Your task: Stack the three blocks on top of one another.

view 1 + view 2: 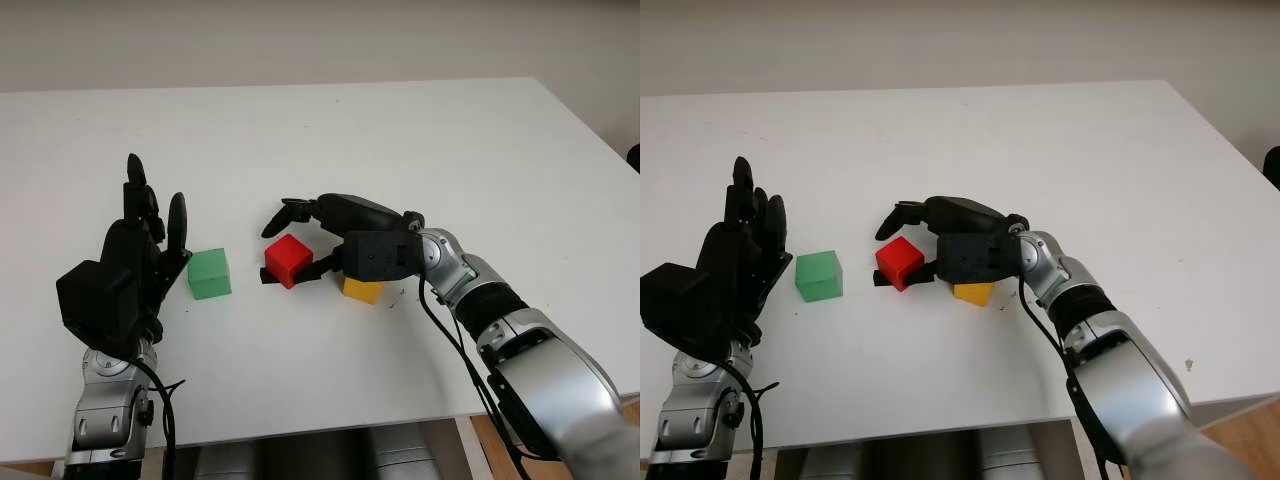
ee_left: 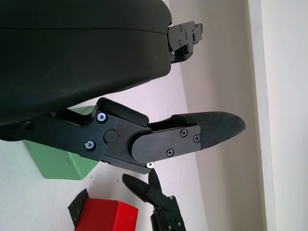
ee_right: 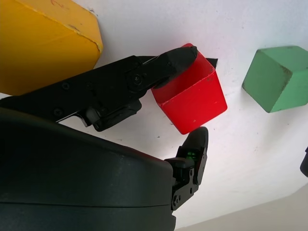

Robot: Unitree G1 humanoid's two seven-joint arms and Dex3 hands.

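Three blocks lie apart on the white table [image 1: 400,140]: a green block [image 1: 210,273] on the left, a red block [image 1: 288,260] in the middle and a yellow block [image 1: 362,291] just to its right, partly under my right palm. My right hand [image 1: 272,252] reaches over the red block from the right and is open. Its long fingers [image 1: 290,210] stretch past the block's far side, and a lower finger [image 3: 178,55] lies against its near edge. The red block sits on the table. My left hand [image 1: 150,215] is raised and open, just left of the green block.
The table's front edge runs close to both forearms. A wide stretch of bare tabletop lies behind the blocks. The right forearm [image 1: 470,290] crosses the table at the right.
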